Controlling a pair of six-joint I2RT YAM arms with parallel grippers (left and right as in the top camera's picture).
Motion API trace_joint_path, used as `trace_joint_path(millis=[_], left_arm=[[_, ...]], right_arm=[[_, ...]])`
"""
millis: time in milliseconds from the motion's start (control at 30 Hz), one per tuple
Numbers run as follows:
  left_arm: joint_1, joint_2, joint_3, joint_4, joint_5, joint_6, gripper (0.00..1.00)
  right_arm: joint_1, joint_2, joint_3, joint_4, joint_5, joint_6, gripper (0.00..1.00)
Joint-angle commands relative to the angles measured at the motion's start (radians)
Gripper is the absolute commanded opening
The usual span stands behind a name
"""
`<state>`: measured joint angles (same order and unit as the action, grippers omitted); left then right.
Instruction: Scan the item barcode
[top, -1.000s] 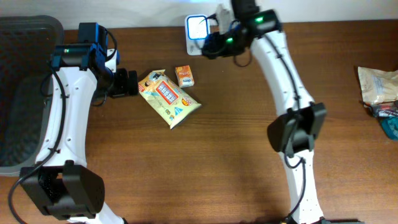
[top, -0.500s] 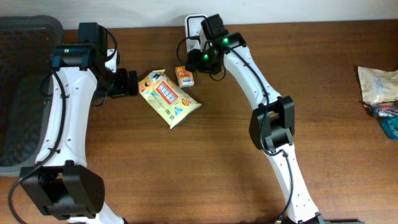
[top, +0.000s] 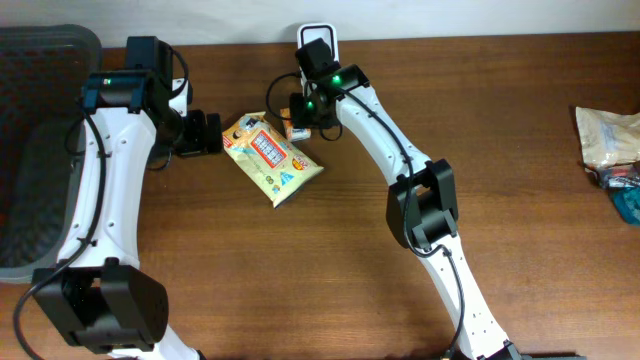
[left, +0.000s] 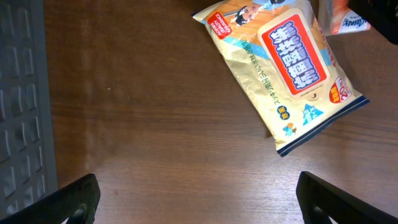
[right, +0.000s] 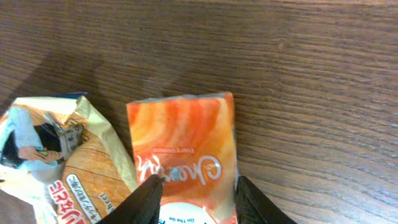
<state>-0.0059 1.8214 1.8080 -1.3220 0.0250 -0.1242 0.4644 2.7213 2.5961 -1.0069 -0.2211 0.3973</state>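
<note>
Overhead gives me the whole layout. The right gripper (top: 298, 118) is down over the small orange packet (top: 297, 128) in the upper middle of the frame, and the arm hides most of that packet. The white scanner (top: 320, 28) peeks out just above it at the table's far edge. The yellow snack bag (top: 272, 158) lies tilted just left of the packet, and the left gripper (top: 205, 133) sits just beside the bag's left end.

Only the right wrist view shows me the packet properly. It lies flat with its printed script upside down, and one finger (right: 148, 200) stands at each long edge near the bottom of the frame. The jaws are partly closed around it, but I cannot tell whether they actually pinch it. The bag's corner touches or overlaps the packet's left side.

From the left wrist view I see that gripper (left: 199, 202) spread fully wide with only bare table between its tips. The bag fills the upper right, and a corner of the packet shows at the top right edge.

The table (top: 520, 120) is dark brown wood grain with a pale wall behind it. A dark mesh bin (top: 30, 150) fills the left edge, and crinkled pouches (top: 605, 140) lie at the far right. The bag is glossy film with a red label, the packet smooth and rectangular.
</note>
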Motion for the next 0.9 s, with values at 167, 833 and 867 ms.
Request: trace_joint_path(millis=[167,833,867], left_arm=[[0.000,-0.017,-0.003,0.002,-0.003,0.002,0.99],[0.000,-0.017,-0.003,0.002,-0.004,0.002,0.99],[0.000,-0.017,-0.003,0.002,-0.003,0.002,0.99]], right_arm=[[0.006,0.044,-0.006,-0.098,0.097,0.005,0.14],[-0.124,-0.134,0.018,-0.461,0.154,-0.135,0.31],[-0.122,-0.134,0.019,-0.434,0.115,-0.135,0.47]])
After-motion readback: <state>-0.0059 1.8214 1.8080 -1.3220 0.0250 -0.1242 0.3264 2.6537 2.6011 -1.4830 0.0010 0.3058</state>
